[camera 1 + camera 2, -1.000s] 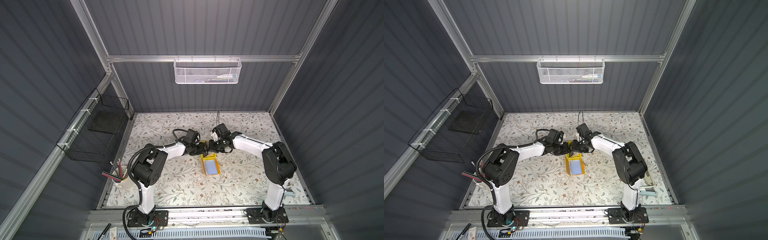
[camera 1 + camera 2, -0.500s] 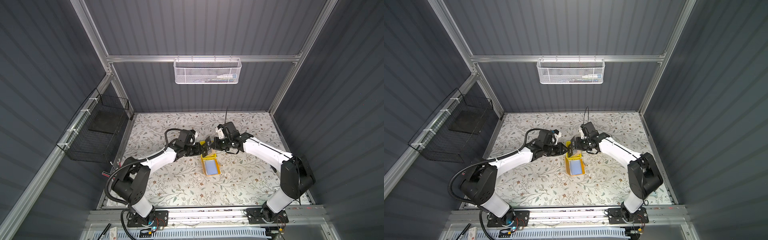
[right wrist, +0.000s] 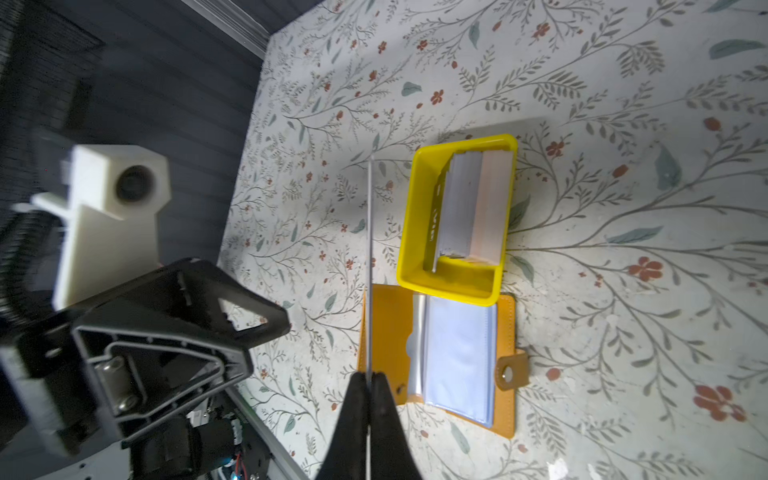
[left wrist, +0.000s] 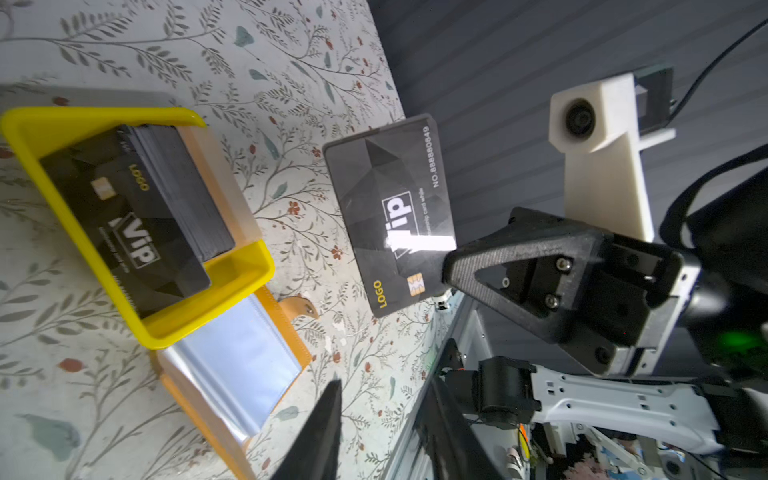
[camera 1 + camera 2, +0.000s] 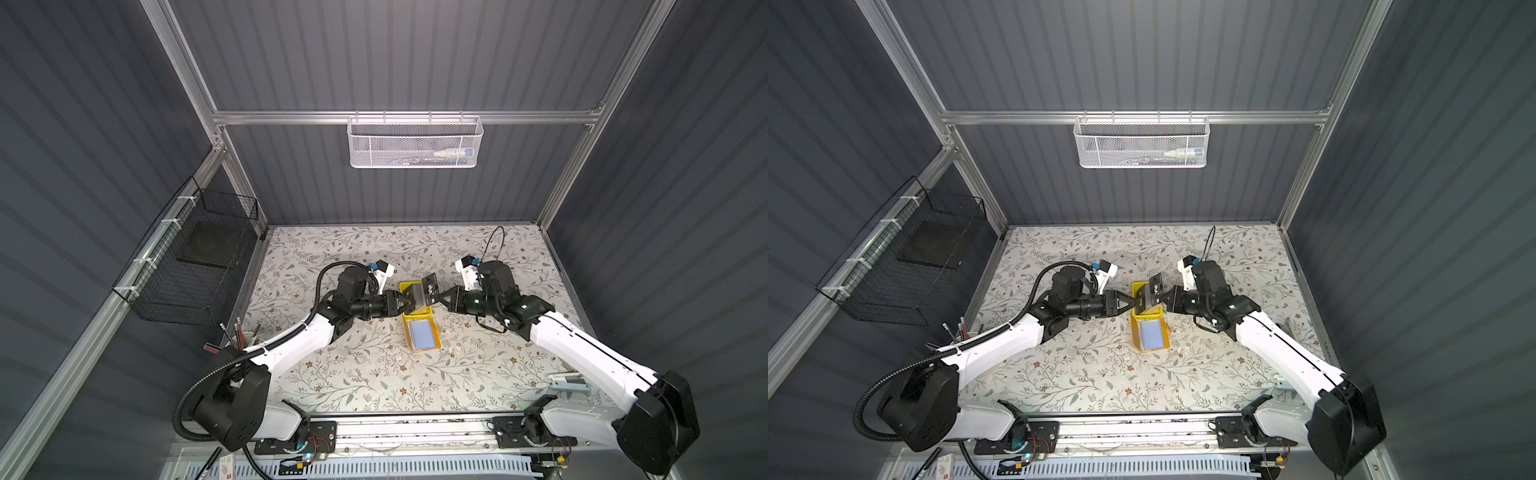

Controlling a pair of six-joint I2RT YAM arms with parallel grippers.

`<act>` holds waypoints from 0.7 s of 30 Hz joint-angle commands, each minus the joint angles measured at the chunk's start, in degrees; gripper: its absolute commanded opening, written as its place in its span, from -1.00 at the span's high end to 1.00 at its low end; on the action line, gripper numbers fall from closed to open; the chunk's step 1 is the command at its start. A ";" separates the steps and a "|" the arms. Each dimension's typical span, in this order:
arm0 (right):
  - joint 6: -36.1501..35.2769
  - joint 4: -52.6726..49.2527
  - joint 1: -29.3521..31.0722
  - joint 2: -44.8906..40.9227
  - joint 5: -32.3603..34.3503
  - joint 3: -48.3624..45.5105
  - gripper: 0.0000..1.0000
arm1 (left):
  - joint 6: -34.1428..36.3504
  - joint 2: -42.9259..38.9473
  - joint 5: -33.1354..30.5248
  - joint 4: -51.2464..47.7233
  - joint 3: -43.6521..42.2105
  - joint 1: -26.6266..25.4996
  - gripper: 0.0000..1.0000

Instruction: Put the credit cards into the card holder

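In both top views the left claw (image 5: 409, 302) and the right claw (image 5: 437, 297) face each other at the centre of the frame, above a yellow tray (image 5: 415, 317). The right claw pinches a black card (image 5: 430, 286) marked VIP, held tilted clear of the flowered tabletop (image 5: 353, 374). Directly below the tray in the frame lies the open card holder (image 5: 422, 336), bluish pages up.

In the left wrist view, the left claw's own fingers (image 4: 324, 428) stand partly spread with nothing between them. Beyond them the right claw (image 4: 445, 266) grips the black card (image 4: 390, 208) at its chip end, printed face to the camera. A stack of cards (image 4: 124, 224) leans inside the tray (image 4: 232, 266), which touches the card holder (image 4: 232, 361).

In the right wrist view, the right claw (image 3: 368, 384) is pressed tight on the black card (image 3: 369, 270), seen edge-on as a thin line over the card holder's (image 3: 386, 324) orange cover. Its strap (image 3: 513, 372) lies flat. The left claw (image 3: 249, 328) sits nearby, apart from the card.
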 commanded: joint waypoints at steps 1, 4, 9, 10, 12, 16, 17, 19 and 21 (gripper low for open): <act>3.27 5.37 -0.36 -6.00 -3.81 -3.64 0.96 | -5.15 -2.34 5.80 9.77 -2.47 0.45 0.23; 5.30 7.35 -1.00 -10.83 -5.69 -6.46 0.96 | -7.47 -3.37 7.30 13.49 -4.02 0.50 0.19; 7.98 10.82 -2.16 -15.74 -10.84 -9.56 0.95 | -15.34 -2.37 11.32 24.67 -6.01 0.45 0.13; 8.50 11.60 -2.22 -16.21 -11.92 -10.02 0.95 | -16.57 -1.93 12.17 26.39 -5.96 0.36 0.12; 9.59 13.20 -2.38 -16.94 -13.77 -10.79 0.95 | -18.15 -1.47 13.16 28.87 -5.92 0.31 0.12; 11.94 17.59 -2.43 -17.39 -17.05 -12.37 0.95 | -19.81 -0.77 13.28 31.23 -6.04 0.19 0.12; 12.43 18.36 -2.41 -17.48 -17.42 -12.71 0.95 | -20.34 -0.56 13.28 32.02 -6.12 0.14 0.13; 13.20 19.97 -2.45 -17.55 -18.32 -13.20 0.94 | -21.86 0.10 13.37 33.79 -6.29 -0.08 0.17; 14.18 21.64 -2.40 -17.36 -19.33 -13.68 0.94 | -23.15 0.71 13.32 35.73 -6.32 -0.43 0.20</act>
